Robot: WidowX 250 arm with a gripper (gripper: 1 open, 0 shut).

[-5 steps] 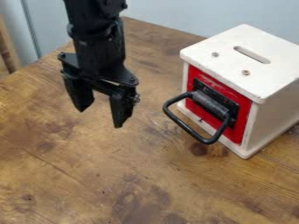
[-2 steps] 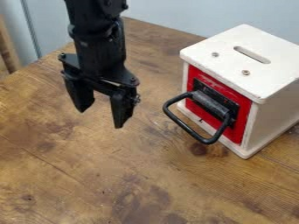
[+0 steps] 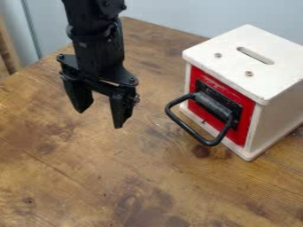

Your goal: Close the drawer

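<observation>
The drawer with a red front panel, a dark centre and a large black loop handle (image 3: pixel 221 106) is sitting well apart from the end effector, over on the picture's right side; its red face is turning toward the end effector's side and toward the camera, and the black loop handle (image 3: pixel 178 118) is sticking out from the dark centre, reaching into the space between the red face and the end effector; the loop is hanging tilted over the wood, its near part standing lower in the view than its attached part. Around the drawer, the cream-white cube box casing (image 3: pixel 275 106) is standing upright; its pale top is showing one long slot and two small round metallic spots, and its side wall is facing away from the end effector. Beneath, the brown wood-grained tabletop (image 3: pixel 106 177) is carrying the box and is spreading under the end effector as well, with darker knots and streaks marking the grain. The black two-fingered end effector (image 3: pixel 99 113) is hanging above the tabletop from the black robot arm (image 3: pixel 95 31), pointing downward; its two fingers are standing apart with a gap between them, and neither one is touching the handle. Behind the end effector and the box, a pale whitish-blue wall (image 3: pixel 178 16) is rising beyond the tabletop's far edge.
</observation>
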